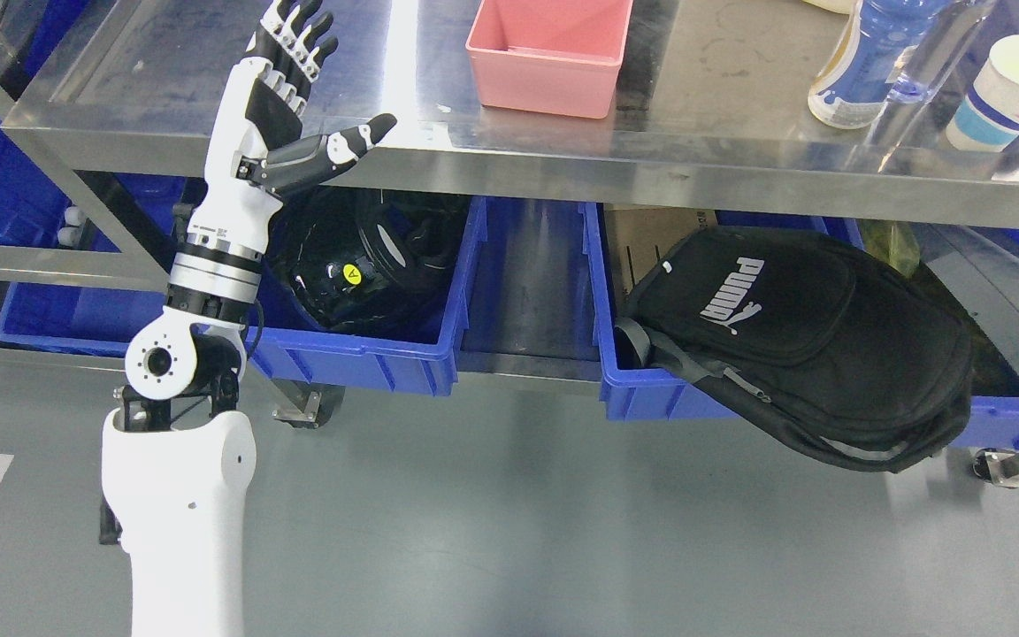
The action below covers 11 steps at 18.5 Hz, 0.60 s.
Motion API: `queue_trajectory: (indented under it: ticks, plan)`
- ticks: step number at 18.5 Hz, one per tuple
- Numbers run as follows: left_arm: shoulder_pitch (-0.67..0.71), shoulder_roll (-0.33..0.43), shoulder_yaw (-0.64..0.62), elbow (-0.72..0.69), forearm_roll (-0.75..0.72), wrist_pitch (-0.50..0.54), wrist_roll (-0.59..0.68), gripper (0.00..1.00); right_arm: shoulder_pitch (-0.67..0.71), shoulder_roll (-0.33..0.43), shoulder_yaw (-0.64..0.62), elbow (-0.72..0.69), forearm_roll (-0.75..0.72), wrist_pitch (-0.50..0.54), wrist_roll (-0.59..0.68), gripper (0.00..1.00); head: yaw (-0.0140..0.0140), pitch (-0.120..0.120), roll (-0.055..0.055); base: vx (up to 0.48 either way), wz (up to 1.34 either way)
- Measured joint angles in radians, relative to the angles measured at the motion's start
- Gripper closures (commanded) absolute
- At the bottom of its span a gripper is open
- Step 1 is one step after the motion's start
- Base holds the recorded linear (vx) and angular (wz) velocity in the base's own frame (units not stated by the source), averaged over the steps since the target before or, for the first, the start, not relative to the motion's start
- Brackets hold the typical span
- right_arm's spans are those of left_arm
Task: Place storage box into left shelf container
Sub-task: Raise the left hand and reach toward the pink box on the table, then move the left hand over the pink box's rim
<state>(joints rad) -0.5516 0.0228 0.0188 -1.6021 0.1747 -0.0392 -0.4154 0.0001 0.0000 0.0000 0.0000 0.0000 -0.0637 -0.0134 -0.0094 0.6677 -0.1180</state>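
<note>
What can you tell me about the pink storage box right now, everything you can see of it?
The pink storage box is a rectangular open-topped tub, plastic by its look, with smooth walls tapering slightly downward. It looks empty, though its far end is cut off by the picture's top edge. It stands upright on the steel table top, near the front edge. Nothing touches it; the left hand, fingers spread, is well off to its left.

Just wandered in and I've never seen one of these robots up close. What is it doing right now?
The robot's left hand is raised with fingers spread, holding nothing, at the front edge of a steel table. A pink storage box sits untouched on the tabletop, off to the hand's right. Below, the left blue bin on the lower shelf already holds a black helmet. The other arm is out of view.
</note>
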Motion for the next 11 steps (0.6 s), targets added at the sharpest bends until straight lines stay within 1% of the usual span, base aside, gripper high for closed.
queue_trajectory:
  ticks: [2, 5, 7, 8, 11]
  plan:
    - [-0.054, 0.034, 0.005, 0.002, 0.000, 0.018, -0.082, 0.00, 0.000, 0.000, 0.000, 0.000, 0.000, 0.000, 0.000, 0.00, 0.0000, 0.000, 0.000, 0.000, 0.00]
    - [-0.145, 0.108, -0.011, 0.023, -0.004, 0.029, -0.144, 0.00, 0.000, 0.000, 0.000, 0.000, 0.000, 0.000, 0.000, 0.00, 0.0000, 0.000, 0.000, 0.001, 0.00]
    - [-0.226, 0.169, -0.051, 0.054, -0.012, 0.035, -0.166, 0.01, 0.000, 0.000, 0.000, 0.000, 0.000, 0.000, -0.001, 0.00, 0.0000, 0.000, 0.000, 0.025, -0.14]
    - [-0.265, 0.194, -0.075, 0.071, -0.017, 0.035, -0.186, 0.02, 0.000, 0.000, 0.000, 0.000, 0.000, 0.000, -0.001, 0.00, 0.0000, 0.000, 0.000, 0.025, -0.14]
    - [-0.372, 0.250, -0.156, 0.133, -0.041, 0.031, -0.314, 0.03, 0.000, 0.000, 0.000, 0.000, 0.000, 0.000, -0.003, 0.00, 0.0000, 0.000, 0.000, 0.038, -0.14]
